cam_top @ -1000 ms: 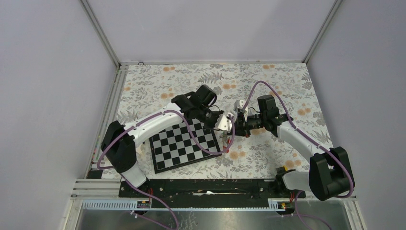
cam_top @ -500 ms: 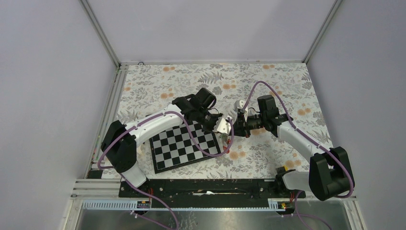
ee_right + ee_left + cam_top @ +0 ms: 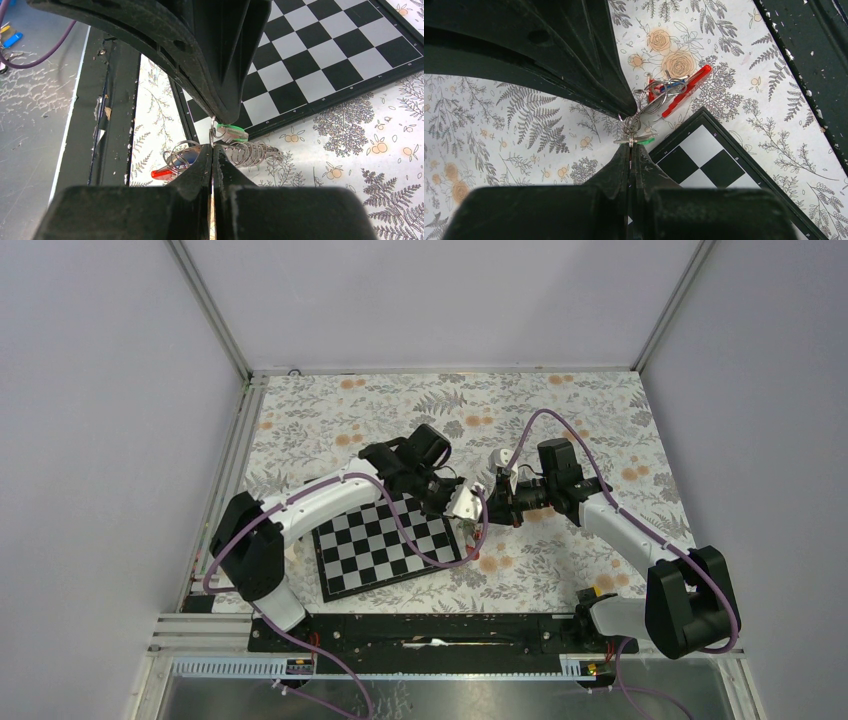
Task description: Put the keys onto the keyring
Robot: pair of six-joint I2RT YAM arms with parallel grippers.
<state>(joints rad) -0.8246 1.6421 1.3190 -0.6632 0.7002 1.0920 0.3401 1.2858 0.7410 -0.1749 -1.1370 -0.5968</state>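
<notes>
Top view: over the last second the left gripper (image 3: 466, 506) has eased slightly nearer, staying tip to tip with the right gripper (image 3: 487, 505) off the chessboard's (image 3: 380, 545) far right corner, so threading looks unfinished. Left wrist: its pressed-together fingers pinch the green-headed key (image 3: 643, 141), with the red keyring (image 3: 684, 92) just beyond hanging from the right gripper. Right wrist: fingers closed on the wire rings (image 3: 247, 152), the board edge close
</notes>
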